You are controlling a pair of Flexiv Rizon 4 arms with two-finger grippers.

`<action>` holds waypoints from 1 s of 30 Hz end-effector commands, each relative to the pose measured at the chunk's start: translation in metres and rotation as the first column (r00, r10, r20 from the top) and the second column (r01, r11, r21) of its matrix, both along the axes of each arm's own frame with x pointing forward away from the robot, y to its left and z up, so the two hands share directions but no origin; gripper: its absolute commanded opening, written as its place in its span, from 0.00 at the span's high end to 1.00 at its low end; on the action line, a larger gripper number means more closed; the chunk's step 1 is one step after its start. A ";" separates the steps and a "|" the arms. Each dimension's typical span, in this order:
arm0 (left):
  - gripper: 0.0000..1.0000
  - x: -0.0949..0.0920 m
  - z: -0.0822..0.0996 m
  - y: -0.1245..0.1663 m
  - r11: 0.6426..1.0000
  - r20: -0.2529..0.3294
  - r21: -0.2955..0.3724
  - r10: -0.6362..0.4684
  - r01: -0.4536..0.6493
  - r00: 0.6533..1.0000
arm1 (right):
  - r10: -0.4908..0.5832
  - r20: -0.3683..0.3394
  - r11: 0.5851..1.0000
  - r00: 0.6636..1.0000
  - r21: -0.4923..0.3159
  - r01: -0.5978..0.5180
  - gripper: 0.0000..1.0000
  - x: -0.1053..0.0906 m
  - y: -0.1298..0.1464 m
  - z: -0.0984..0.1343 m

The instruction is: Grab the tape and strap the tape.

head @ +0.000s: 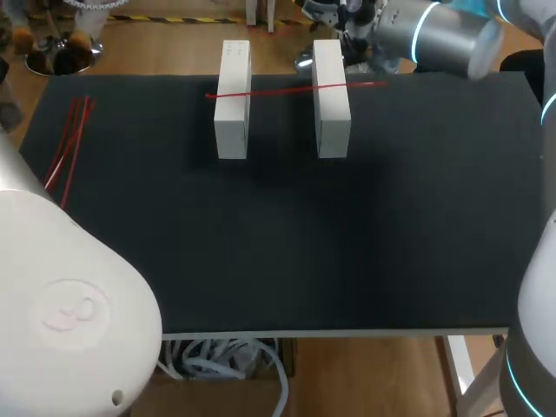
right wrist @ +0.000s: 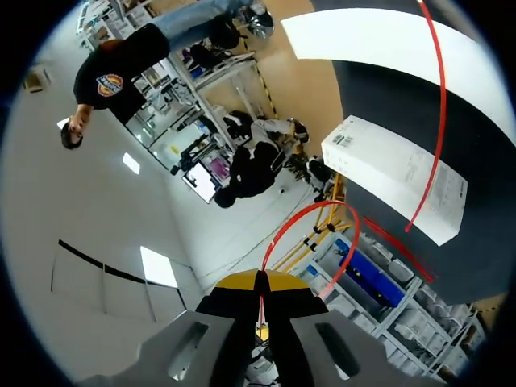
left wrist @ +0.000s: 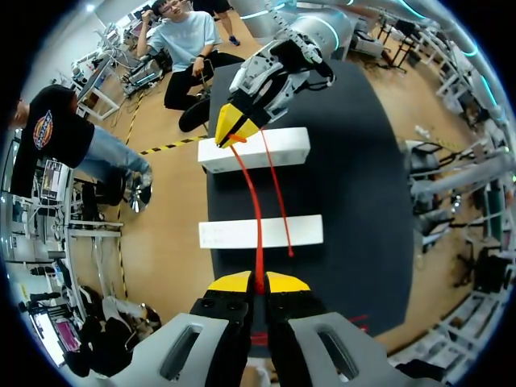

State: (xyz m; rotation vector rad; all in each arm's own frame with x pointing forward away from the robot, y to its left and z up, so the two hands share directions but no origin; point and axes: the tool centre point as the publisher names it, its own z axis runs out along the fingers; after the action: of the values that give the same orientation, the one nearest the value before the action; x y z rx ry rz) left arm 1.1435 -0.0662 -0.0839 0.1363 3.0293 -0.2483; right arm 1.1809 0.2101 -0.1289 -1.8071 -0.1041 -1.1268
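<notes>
Even, diffuse light is falling from overhead onto the dark matte table (head: 391, 217); the two white blocks (head: 232, 104) (head: 330, 100) are casting only faint, soft shadows at their near ends; the right arm (head: 443, 39) is catching a bright sheen; in the wrist views the blocks' edges are bowing.

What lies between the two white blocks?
The head view shows only the red tape crossing from the left white block to the right white block; the table beneath is bare.
</notes>
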 end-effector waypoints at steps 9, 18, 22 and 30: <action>1.00 0.000 0.001 0.000 1.000 -0.001 0.003 0.000 0.000 1.000 | -0.081 0.070 0.996 0.994 -0.040 0.083 1.00 0.013 -0.004 0.006; 1.00 0.000 0.001 0.000 1.000 -0.001 0.003 0.000 0.000 1.000 | -0.055 0.079 0.998 0.995 -0.019 0.057 1.00 0.007 0.019 0.009; 1.00 0.000 0.001 0.000 1.000 -0.001 0.003 0.000 0.000 1.000 | -0.053 0.097 0.998 0.994 -0.022 0.056 1.00 0.009 0.023 0.012; 1.00 0.000 0.001 0.000 1.000 -0.001 0.003 0.000 0.000 1.000 | -0.036 0.118 0.999 0.992 -0.023 0.039 1.00 0.007 0.032 0.019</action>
State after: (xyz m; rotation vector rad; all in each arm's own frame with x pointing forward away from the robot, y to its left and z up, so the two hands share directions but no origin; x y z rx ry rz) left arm 1.1435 -0.0664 -0.0838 0.1363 3.0295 -0.2474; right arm 1.1841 0.2404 -0.1115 -1.7683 -0.1372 -1.2645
